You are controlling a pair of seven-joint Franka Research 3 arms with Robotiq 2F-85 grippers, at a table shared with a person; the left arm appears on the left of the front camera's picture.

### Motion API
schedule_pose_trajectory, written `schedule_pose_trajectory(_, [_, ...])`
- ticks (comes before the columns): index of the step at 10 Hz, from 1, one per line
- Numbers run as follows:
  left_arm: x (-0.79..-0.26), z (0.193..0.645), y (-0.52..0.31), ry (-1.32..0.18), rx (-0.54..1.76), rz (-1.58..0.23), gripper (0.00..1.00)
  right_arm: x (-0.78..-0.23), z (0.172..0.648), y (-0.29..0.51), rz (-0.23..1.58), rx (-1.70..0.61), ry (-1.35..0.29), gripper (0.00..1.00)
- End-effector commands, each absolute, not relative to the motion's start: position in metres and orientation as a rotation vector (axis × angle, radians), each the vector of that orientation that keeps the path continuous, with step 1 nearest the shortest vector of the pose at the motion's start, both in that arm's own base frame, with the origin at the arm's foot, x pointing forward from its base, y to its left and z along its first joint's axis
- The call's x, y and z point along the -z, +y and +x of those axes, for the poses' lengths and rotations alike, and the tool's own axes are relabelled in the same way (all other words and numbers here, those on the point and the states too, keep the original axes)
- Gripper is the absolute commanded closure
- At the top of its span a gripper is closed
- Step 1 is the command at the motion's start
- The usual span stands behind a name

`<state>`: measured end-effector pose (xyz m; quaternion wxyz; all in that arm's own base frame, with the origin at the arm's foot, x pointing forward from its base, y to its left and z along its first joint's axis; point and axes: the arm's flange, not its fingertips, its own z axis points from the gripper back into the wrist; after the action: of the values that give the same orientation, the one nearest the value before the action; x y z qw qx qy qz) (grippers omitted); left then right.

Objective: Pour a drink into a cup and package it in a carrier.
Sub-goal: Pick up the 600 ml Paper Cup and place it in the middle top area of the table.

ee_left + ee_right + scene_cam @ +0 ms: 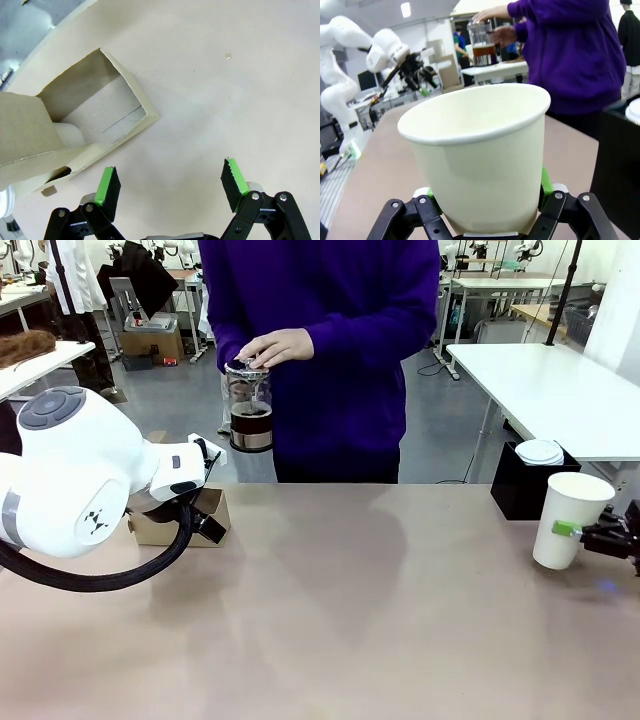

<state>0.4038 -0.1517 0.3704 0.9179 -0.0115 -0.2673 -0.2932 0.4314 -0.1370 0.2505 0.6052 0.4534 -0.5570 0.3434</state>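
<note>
A person in a purple top holds the clear jug [248,412] above the table's far edge, one hand on its lid; the dark drink [250,424] fills its lower part. In the right wrist view the jug [482,44] shows far off. At the right edge, my right gripper [578,532] is shut on the white paper cup [572,502], which is upright, tilted a little, and has no lid. The cup [480,155] sits between the green pads, its mouth open. The brown cardboard carrier [182,522] lies at the left, partly behind my left arm. My left gripper [170,182] hangs open over bare table beside the carrier [95,107].
A black box [522,485] with white lids [540,451] on top stands at the far right, just behind the cup. My left arm's big white housing [75,475] and black cable cover the table's left side. A white side table [560,390] stands beyond.
</note>
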Motion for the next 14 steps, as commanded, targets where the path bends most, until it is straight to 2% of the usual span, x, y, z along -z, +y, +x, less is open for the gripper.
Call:
schedule_pose_trajectory(1, [-0.371, 0.403, -0.152, -0.550, 0.604, -0.025, 0.00, -0.298, 0.425, -0.096, 1.037, -0.667, -1.301, 0.20])
schedule_pose_trajectory(3, [-0.371, 0.403, -0.152, -0.550, 0.604, -0.025, 0.00, -0.323, 0.433, -0.049, 1.047, -0.654, -1.312, 0.20])
schedule_pose_trajectory(6, [-0.371, 0.403, -0.152, -0.550, 0.604, -0.025, 0.00, -0.336, 0.485, 0.040, 1.059, -0.676, -1.261, 0.20])
schedule_pose_trajectory(10, [-0.371, 0.403, -0.152, -0.550, 0.604, -0.025, 0.00, -0.306, 0.562, 0.109, 1.066, -0.685, -1.294, 0.20])
schedule_pose_trajectory(14, [-0.371, 0.403, -0.152, -0.550, 0.604, -0.025, 0.00, -0.265, 0.589, 0.127, 1.051, -0.687, -1.288, 0.20])
